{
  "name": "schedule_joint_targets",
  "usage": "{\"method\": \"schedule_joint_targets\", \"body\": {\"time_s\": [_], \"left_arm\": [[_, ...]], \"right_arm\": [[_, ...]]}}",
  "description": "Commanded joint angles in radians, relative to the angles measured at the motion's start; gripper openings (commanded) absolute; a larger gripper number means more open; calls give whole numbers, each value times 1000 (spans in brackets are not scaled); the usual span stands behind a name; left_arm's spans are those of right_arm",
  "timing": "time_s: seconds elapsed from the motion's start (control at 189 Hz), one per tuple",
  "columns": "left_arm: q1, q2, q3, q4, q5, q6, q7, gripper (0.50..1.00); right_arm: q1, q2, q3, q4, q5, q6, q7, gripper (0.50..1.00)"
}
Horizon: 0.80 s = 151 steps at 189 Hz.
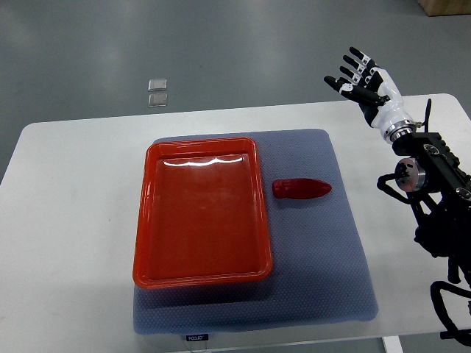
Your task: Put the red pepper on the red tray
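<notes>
A red pepper lies on its side on the blue-grey mat, just right of the red tray. The tray is rectangular and holds nothing. My right hand hovers above the table's far right corner, fingers spread and holding nothing, well away from the pepper. Its black arm comes in along the right edge. No left arm shows in the top view.
The mat lies on a white table. Two small clear squares lie on the grey floor beyond the table's far edge. A brown box corner shows at the top right.
</notes>
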Motion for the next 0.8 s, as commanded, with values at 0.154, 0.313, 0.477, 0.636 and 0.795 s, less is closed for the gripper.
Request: {"method": "schedule_joint_targets", "body": {"time_s": [0.154, 0.313, 0.477, 0.636, 0.795], "left_arm": [[0, 0, -1, -4, 1, -1, 0, 1000], [0, 0, -1, -3, 1, -1, 0, 1000], [0, 0, 1, -3, 1, 1, -2, 1000], [0, 0, -1, -3, 1, 1, 0, 1000], [0, 0, -1, -3, 1, -1, 0, 1000]], "right_arm": [[1, -9, -2, -2, 0, 2, 0, 919], [4, -10, -2, -2, 0, 2, 0, 919], [7, -12, 3, -2, 1, 0, 0, 917], [12, -18, 1, 2, 1, 3, -2, 917], [23, -35, -2, 5, 0, 48, -3, 917]]}}
